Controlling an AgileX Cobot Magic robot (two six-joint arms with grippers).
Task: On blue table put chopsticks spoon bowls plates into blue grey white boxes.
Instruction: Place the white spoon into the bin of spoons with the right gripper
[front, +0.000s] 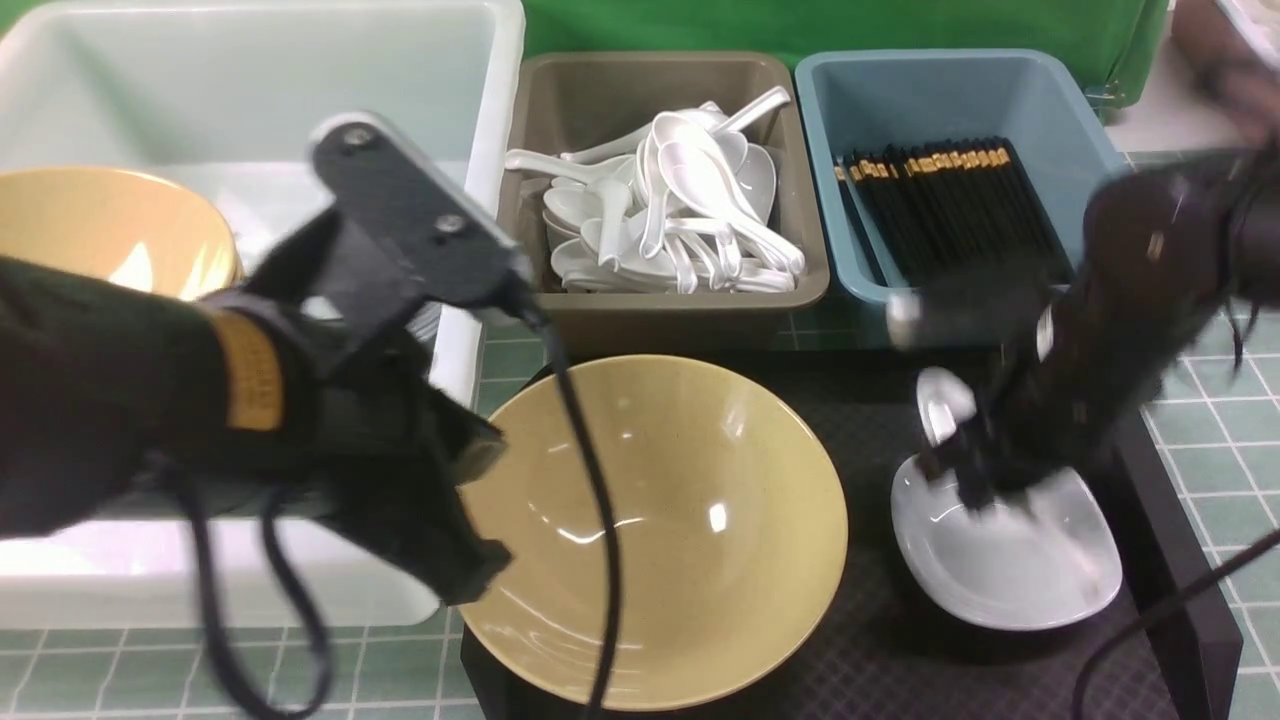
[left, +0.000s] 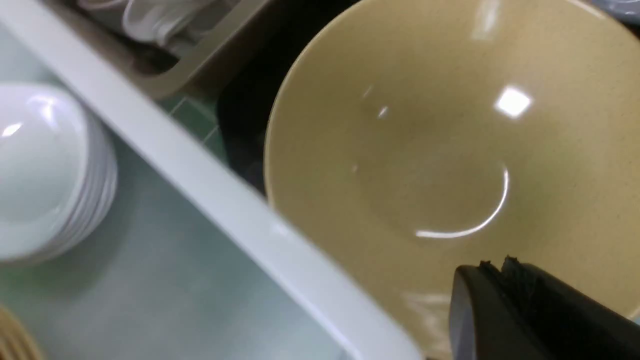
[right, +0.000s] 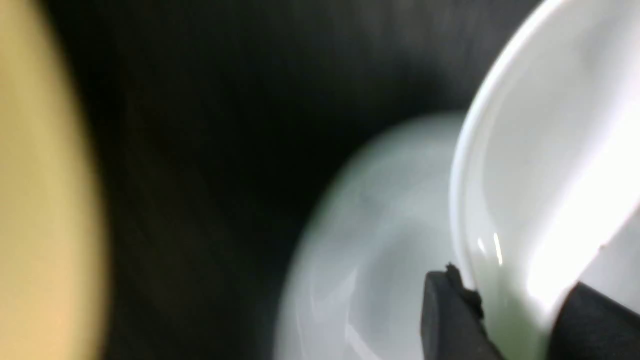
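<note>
Nearest, the left gripper (left: 492, 272), jaws pressed together and empty, hangs over the left rim of the tan bowl (front: 690, 520), hard by the white tub (front: 490, 150) wall. The right gripper (front: 965, 485), jaws partly apart, holds the spoon (front: 945, 400) above the plate (front: 1040, 570).

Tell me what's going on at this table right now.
The right claw holds the white spoon above the small white plate on the black tray. The left claw, shut and empty, hovers at the tan bowl beside the white tub.
</note>
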